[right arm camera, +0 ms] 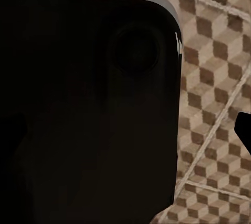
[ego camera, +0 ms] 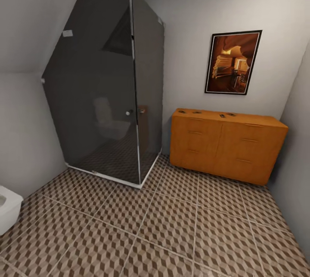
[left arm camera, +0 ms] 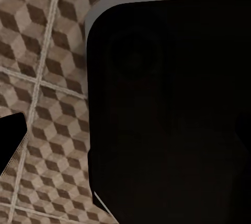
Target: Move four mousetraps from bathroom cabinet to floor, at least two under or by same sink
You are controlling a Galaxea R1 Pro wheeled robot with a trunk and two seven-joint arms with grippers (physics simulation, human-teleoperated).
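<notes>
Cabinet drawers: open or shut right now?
Shut. In the head view, every drawer front on the cabinet sits flush; small dark mousetraps lie on its top.

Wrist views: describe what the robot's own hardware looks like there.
In both wrist views, a big matte black rounded-corner body with a thin pale grey edge strip and a faint circular recess shows over the cube-patterned brown tile floor. Fingers, cables and markings cannot be made out.
</notes>
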